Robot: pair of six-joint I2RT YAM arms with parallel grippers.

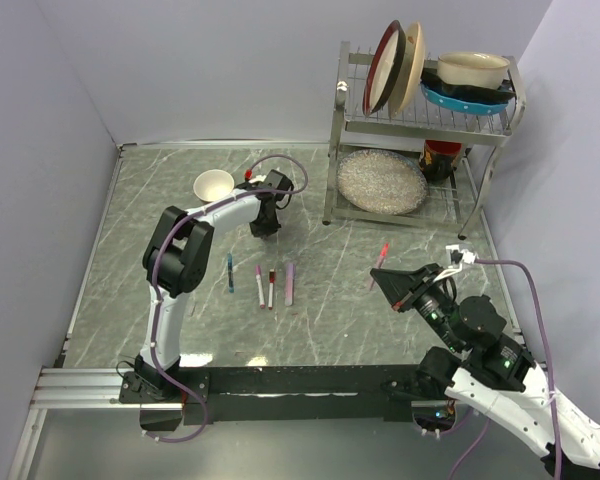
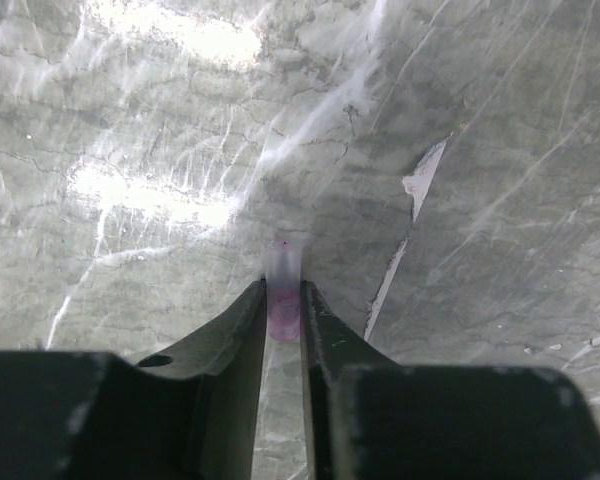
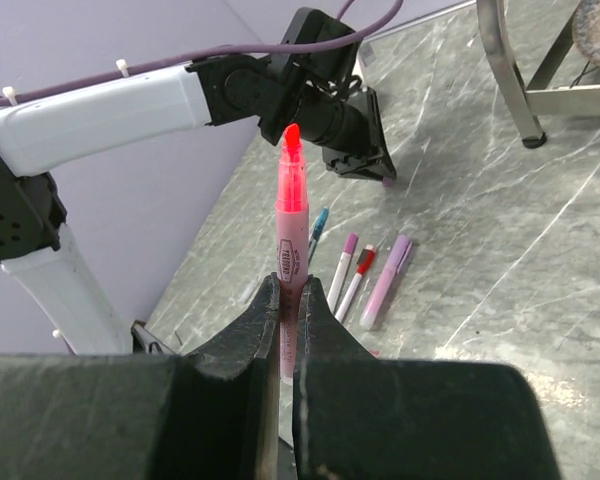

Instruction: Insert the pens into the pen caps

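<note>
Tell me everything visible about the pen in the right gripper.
The pen looks plastic: a pink barrel with a printed pale label and a bare orange-red tip, no cap. The right gripper is shut on its lower barrel, holding it tip outward, apparently above the table. Nothing else touches it.

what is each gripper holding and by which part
The right gripper clamps the pink pen low on its barrel, red tip pointing away. The left gripper pinches the lilac-pink cap by its near end.
</note>
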